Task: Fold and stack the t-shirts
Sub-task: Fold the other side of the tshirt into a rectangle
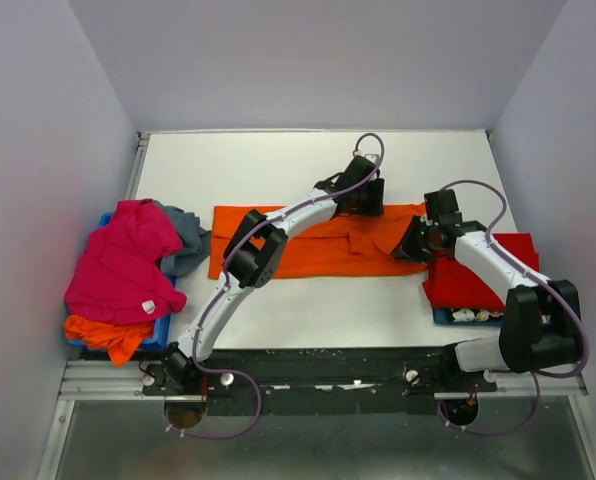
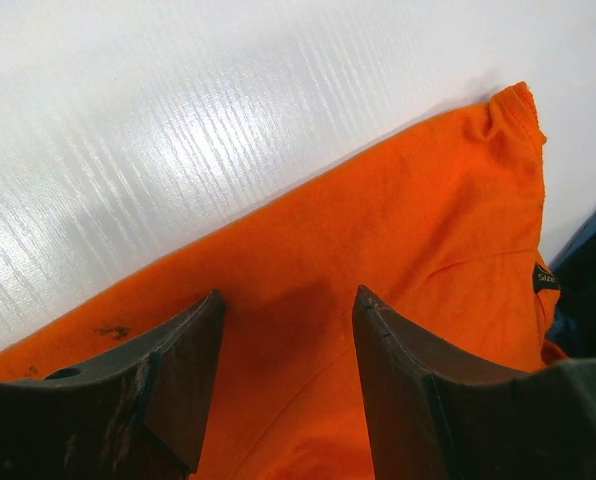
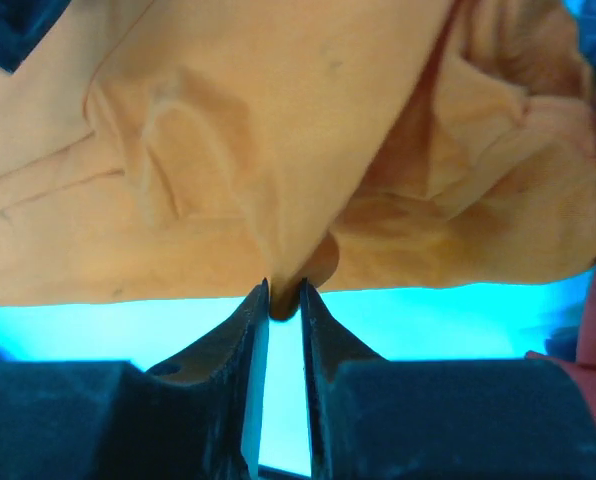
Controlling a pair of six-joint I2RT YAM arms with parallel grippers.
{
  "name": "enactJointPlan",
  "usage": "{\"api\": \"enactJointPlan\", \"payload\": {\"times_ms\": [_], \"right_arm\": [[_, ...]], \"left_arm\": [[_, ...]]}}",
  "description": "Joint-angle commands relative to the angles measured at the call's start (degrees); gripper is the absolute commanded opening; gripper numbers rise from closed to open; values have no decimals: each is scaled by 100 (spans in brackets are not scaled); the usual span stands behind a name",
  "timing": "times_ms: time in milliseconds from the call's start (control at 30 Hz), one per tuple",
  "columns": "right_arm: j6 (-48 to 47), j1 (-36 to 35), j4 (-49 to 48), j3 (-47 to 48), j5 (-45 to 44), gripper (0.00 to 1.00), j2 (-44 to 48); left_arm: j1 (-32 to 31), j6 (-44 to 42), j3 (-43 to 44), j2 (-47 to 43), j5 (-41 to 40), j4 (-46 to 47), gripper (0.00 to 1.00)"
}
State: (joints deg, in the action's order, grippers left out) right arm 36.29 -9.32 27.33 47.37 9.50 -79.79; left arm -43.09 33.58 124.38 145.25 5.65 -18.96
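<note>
A bright orange t-shirt (image 1: 308, 250) lies spread across the middle of the table, partly folded into a long band. My left gripper (image 1: 363, 197) is open over its far edge; in the left wrist view its fingers (image 2: 183, 370) straddle flat orange cloth (image 2: 378, 220) without holding it. My right gripper (image 1: 415, 243) is shut on a pinch of the shirt's near right edge (image 3: 284, 297). A folded red t-shirt (image 1: 483, 270) lies at the right. A magenta t-shirt (image 1: 123, 262), a grey-blue one (image 1: 185, 238) and another orange one (image 1: 103, 332) are piled at the left.
The left pile sits on a blue tray (image 1: 163, 335). The red shirt sits on another blue tray (image 1: 458, 318) with small white items at its front edge. Grey walls stand on three sides, and a black rail (image 1: 318, 375) runs along the near edge.
</note>
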Motion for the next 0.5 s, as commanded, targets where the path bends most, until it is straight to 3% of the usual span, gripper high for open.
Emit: {"api": "enactJointPlan", "payload": {"times_ms": [0, 33, 200, 467], "right_arm": [[220, -8, 352, 62, 746, 35, 191], [264, -8, 369, 18, 738, 39, 253], [177, -8, 527, 122, 300, 40, 499], [-149, -8, 581, 193, -589, 28, 596]], "left_arm": [[2, -124, 43, 4, 68, -152, 64], [2, -141, 17, -49, 59, -152, 64], [2, -185, -54, -312, 41, -169, 67], [-24, -352, -905, -1463, -239, -143, 71]]}}
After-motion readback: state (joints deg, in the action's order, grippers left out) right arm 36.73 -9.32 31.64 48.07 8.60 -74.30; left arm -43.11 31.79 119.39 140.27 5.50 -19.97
